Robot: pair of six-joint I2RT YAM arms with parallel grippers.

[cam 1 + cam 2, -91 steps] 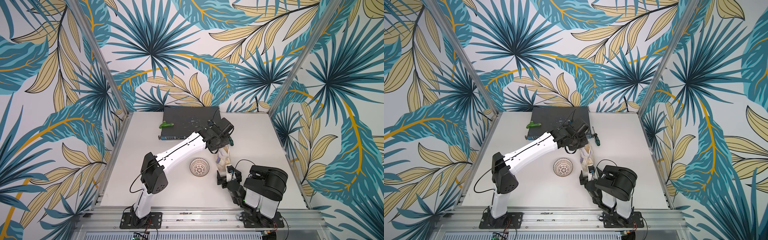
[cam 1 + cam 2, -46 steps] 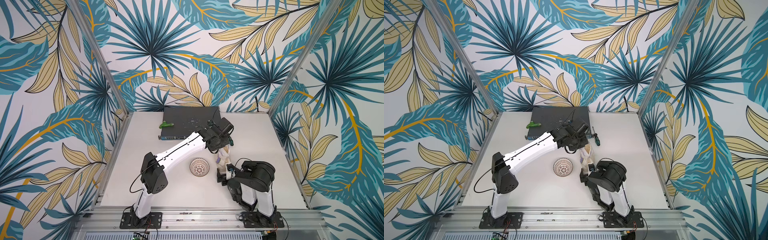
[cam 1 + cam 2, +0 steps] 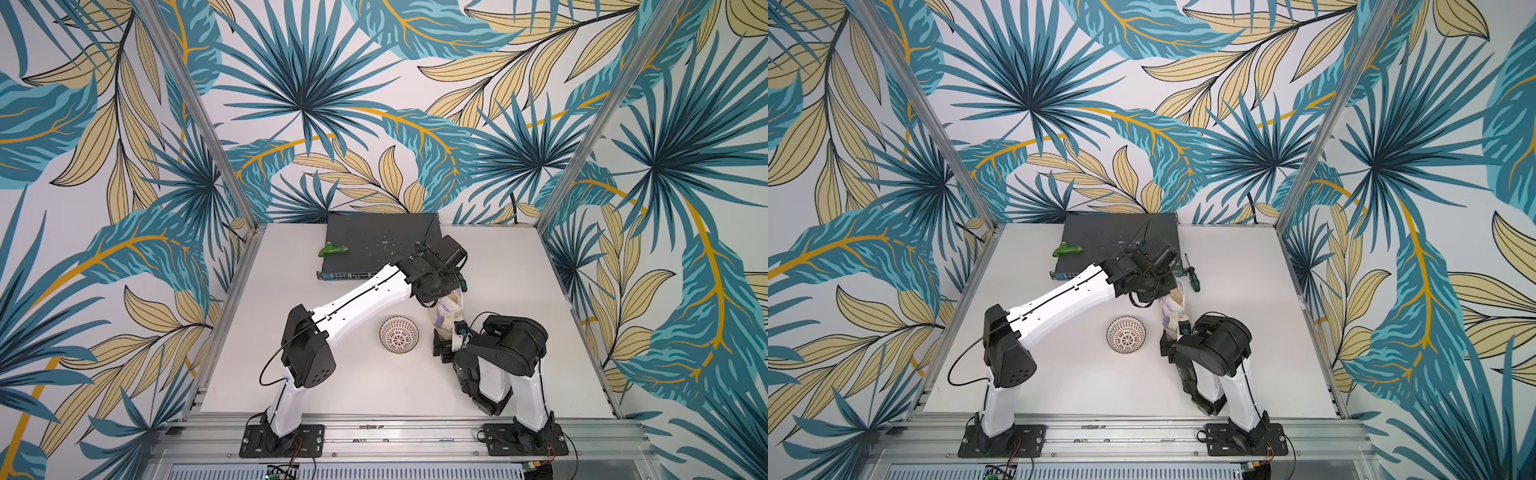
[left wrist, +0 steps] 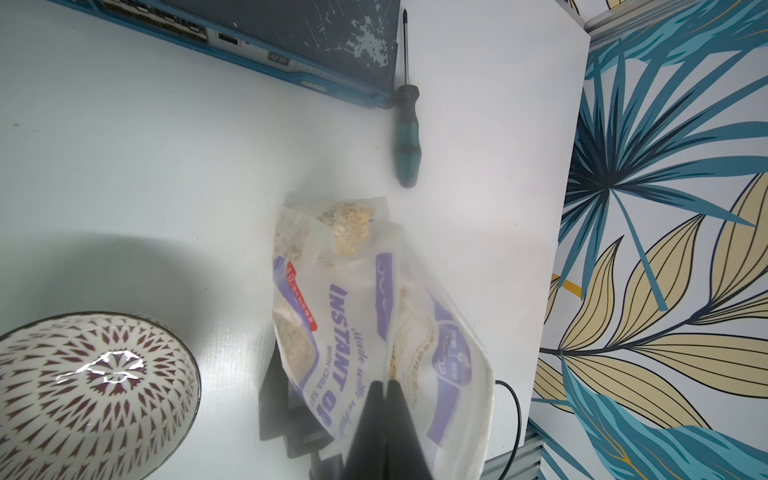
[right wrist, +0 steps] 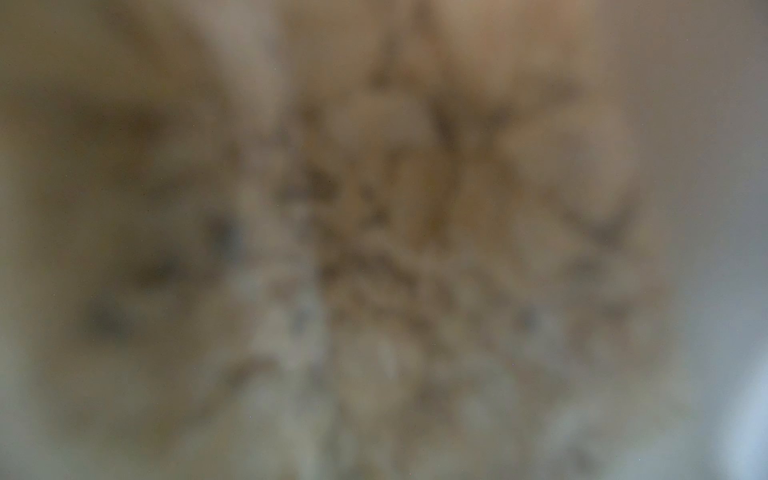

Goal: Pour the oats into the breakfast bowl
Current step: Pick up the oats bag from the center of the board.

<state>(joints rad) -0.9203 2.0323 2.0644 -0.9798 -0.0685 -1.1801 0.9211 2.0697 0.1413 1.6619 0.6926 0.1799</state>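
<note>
The left gripper (image 4: pixel 384 386) is pinched shut on an edge of the crinkly clear plastic bag of pale beige oats (image 4: pixel 353 316), its white and purple label reading "INSTANT", with flakes bunched at the end farthest from it. The right gripper (image 3: pixel 444 348) stands spread wide, right up against the bag (its wrist view is only beige blur). The small round white bowl with dark lattice (image 3: pixel 399 335) sits just left of it, apart from the bag
</note>
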